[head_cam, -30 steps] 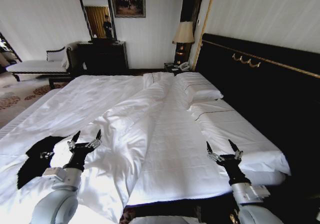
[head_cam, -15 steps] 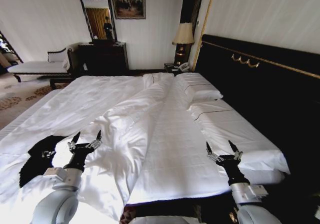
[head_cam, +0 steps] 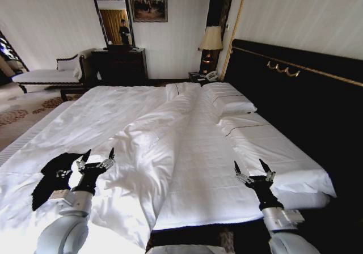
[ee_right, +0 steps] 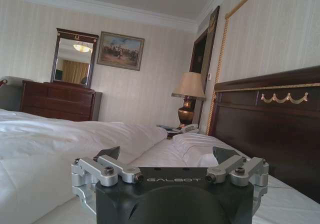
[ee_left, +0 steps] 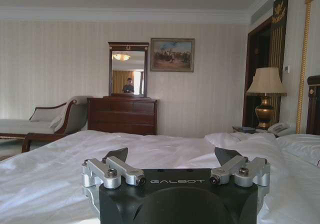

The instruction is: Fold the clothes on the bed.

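The clothes (head_cam: 52,176), a black T-shirt, lie crumpled on the white duvet at the near left of the bed (head_cam: 187,152). My left gripper (head_cam: 98,155) hovers open just right of the shirt, partly in front of it, with nothing between its fingers. In the left wrist view the left gripper (ee_left: 172,156) points over the bed (ee_left: 60,159) toward the far wall. My right gripper (head_cam: 252,166) is open above the near right of the bed, close to the pillows. The right gripper (ee_right: 167,154) faces along the bed (ee_right: 45,144) beside the headboard.
A rumpled ridge of duvet (head_cam: 164,123) runs up the middle of the bed. White pillows (head_cam: 229,102) lie against the tall dark headboard (head_cam: 295,95) on the right. A dark dresser (head_cam: 120,64) with mirror, a lamp (head_cam: 210,44) and a pale chaise longue (head_cam: 48,75) stand at the far wall.
The whole picture has shifted a little to the right, so the camera has moved; the black shirt shows closer behind the left gripper. Both grippers hold the same open pose.
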Motion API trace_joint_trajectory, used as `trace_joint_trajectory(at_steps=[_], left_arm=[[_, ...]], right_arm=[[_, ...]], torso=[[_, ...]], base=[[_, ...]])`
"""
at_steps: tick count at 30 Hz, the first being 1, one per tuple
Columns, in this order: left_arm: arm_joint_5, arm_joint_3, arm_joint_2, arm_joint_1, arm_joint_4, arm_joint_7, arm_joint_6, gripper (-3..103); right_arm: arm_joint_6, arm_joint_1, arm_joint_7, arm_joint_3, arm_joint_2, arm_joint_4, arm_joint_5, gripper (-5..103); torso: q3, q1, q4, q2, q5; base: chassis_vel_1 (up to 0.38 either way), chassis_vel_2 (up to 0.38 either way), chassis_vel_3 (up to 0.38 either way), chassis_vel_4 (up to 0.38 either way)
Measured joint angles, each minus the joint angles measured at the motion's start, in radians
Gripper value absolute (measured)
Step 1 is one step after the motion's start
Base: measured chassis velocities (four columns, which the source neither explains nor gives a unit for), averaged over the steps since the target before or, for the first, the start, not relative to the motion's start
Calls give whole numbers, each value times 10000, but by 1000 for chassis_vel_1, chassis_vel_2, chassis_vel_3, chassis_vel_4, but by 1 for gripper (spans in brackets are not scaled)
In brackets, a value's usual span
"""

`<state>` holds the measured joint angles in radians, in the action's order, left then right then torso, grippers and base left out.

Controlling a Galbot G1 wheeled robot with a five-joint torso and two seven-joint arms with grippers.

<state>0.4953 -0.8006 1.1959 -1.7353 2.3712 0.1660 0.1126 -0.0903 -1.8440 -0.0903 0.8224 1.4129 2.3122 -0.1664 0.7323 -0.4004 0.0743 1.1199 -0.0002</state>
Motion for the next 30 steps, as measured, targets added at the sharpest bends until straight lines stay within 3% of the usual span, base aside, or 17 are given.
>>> trace_joint_trajectory(at_steps=[30], left_arm=[[-58,3,180,-157,62,-128,-155,99]], right_arm=[[2,-154,-44,-10,21,152,62,100]], torso=[[0,0,1,0,1]], base=[[98,93,-94,-101]])
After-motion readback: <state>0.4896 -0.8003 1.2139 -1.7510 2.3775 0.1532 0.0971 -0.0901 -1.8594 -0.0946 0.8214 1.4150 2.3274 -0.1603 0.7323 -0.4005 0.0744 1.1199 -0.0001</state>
